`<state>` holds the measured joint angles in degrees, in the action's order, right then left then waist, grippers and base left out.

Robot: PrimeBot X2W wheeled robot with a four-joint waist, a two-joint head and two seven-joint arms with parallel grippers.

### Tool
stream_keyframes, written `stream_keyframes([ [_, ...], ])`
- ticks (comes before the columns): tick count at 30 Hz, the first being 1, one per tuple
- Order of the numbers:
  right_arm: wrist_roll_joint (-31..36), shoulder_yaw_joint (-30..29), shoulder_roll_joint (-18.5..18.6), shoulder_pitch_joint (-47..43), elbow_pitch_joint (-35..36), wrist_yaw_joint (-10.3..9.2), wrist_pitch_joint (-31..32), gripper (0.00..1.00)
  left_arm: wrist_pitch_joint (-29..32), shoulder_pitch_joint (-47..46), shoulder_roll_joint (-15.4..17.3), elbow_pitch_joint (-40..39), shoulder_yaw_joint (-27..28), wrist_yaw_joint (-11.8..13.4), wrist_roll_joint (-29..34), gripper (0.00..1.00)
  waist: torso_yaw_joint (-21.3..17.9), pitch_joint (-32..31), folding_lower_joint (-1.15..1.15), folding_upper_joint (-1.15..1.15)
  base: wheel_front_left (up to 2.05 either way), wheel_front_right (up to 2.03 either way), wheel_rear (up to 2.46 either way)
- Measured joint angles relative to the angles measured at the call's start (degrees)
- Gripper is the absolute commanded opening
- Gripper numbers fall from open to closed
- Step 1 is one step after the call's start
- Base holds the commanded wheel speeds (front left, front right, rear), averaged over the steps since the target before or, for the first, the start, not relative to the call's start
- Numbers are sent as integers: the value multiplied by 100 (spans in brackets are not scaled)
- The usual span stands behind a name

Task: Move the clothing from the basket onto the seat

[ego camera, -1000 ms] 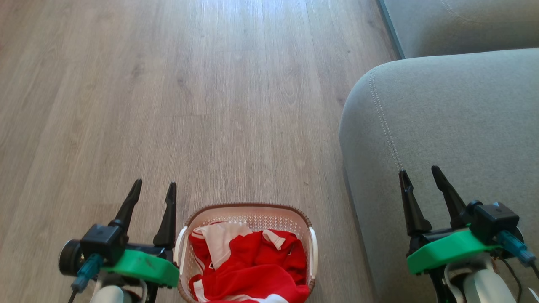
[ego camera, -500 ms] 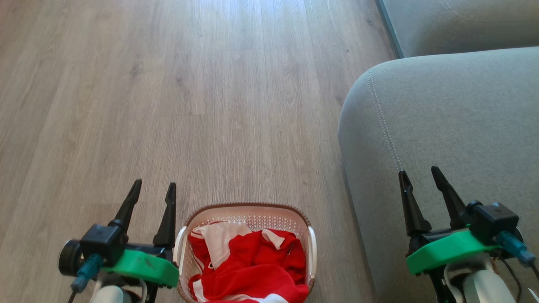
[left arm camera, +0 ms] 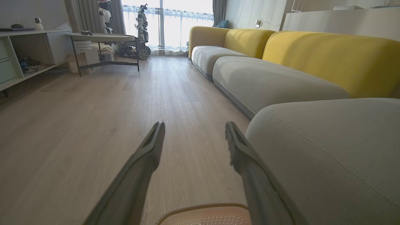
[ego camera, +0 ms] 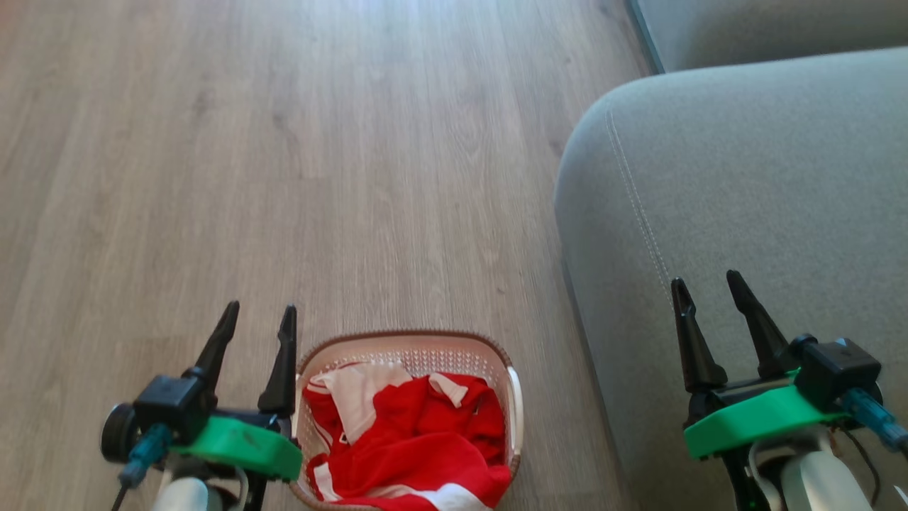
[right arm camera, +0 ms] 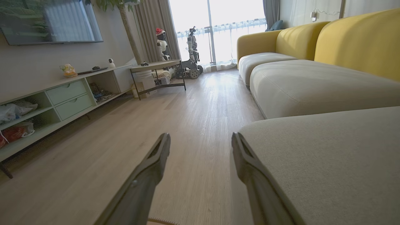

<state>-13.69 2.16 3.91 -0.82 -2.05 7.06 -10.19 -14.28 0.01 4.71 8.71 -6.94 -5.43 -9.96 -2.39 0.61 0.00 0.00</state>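
We see the wooden floor (ego camera: 319,177) spreading across most of the head view, with the grey seat (ego camera: 766,177) rising along its right side. The basket (ego camera: 404,335) stands on the floor near the seat's front edge, at the bottom of the view. It holds the clothing (ego camera: 425,440): crumpled red garments with white panels and stripes, heaped inside its walls. Our left gripper (ego camera: 261,309) hovers just left of the basket, jaws apart and holding nothing. Our right gripper (ego camera: 706,279) hangs over the seat, jaws likewise apart and empty.
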Motion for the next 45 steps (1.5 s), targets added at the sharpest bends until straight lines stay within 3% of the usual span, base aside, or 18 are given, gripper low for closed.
stream_keyframes([
  [22,-49,-5,63,643,357,0,-151,100,265,-1023,78,755,-168,-11,-178,100,-436,1240,0,0,0,0,0],
  [45,-33,52,8,1601,872,1,-346,100,1009,-2998,129,3790,-1109,-170,-709,100,-791,2946,1,0,0,0,0],
])
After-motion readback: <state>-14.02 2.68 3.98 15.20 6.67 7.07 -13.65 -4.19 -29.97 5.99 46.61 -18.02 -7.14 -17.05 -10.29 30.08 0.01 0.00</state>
